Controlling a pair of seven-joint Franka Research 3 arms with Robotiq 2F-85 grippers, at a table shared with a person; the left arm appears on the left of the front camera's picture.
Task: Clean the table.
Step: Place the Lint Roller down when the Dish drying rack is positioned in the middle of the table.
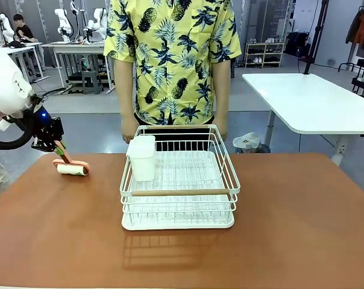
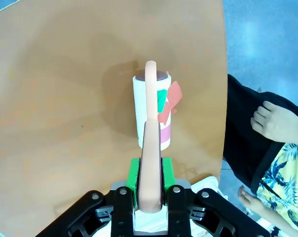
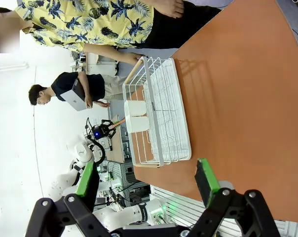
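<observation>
A lint roller with a white roll and a peach handle lies on the reddish-brown table at the far left. My left gripper holds its handle from behind. In the left wrist view the green pads sit tight against both sides of the handle, and the roll rests on the table just ahead of my left gripper. My right gripper hangs open above the table, with nothing between its fingers.
A white wire dish rack with a white cup in its left corner stands mid-table. A person in a yellow patterned shirt stands at the far edge behind it. A white table stands at the back right.
</observation>
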